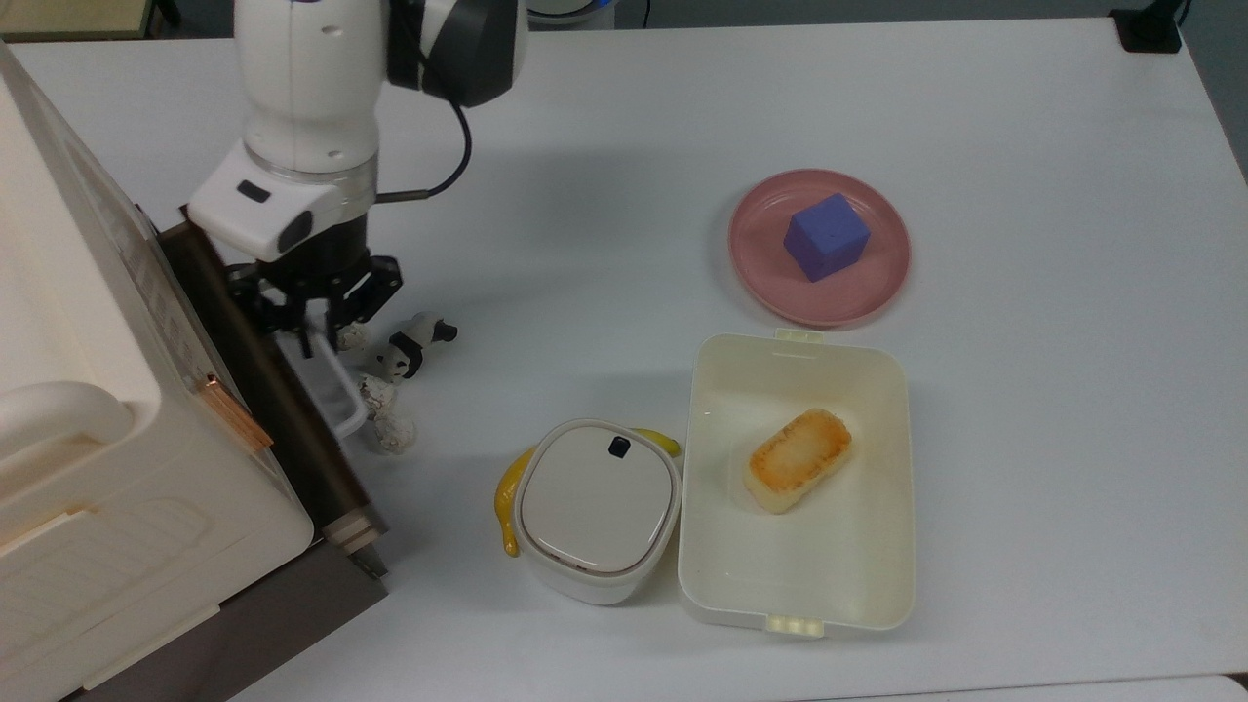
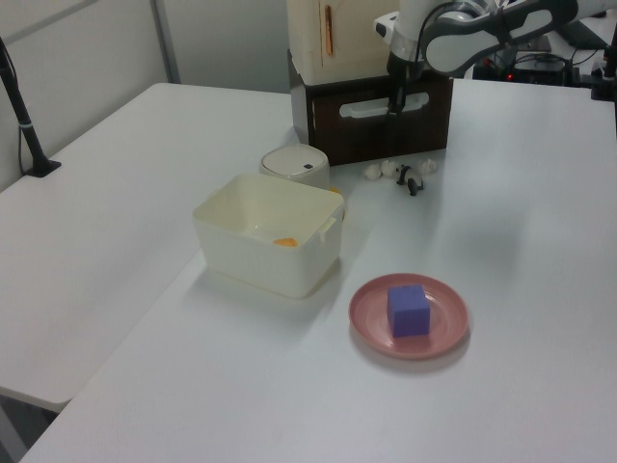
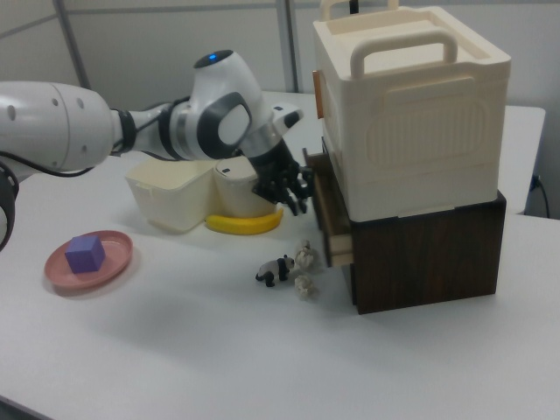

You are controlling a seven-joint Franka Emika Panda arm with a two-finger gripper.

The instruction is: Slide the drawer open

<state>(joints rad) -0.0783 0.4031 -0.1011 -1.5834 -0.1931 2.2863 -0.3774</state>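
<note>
Drawer (image 1: 258, 370) with a dark brown front panel and a white bar loop handle (image 1: 327, 385) sits at the top view's left edge of the white bench (image 1: 1024, 409), under the cream plastic cabinet body (image 1: 88, 468) with its rounded top handle. It stands a little way out of its dark housing: the right view shows the light-wood side of the box (image 3: 339, 248) projecting past the brown base toward the right view's left. In the left view the brown front (image 2: 371, 116) faces the camera, the white handle running across it.

My jaws (image 1: 314, 327) are clamped near the middle of that handle, black fingers drawn close on either side of the white bar; in the right view they (image 3: 289, 194) reach in from the right view's left to the drawer's front.

Just beside the drawer front on the bench lie a small panda figure (image 1: 414, 346) and a few crumpled white lumps (image 1: 385, 414). Toward the top view's right stand a lidded cream container (image 1: 595, 507) against a banana (image 1: 507, 507), an open cream lunchbox (image 1: 795, 585) holding a browned piece of bread (image 1: 798, 458), and a pink plate (image 1: 760, 263) bearing a purple cube (image 1: 826, 236).
</note>
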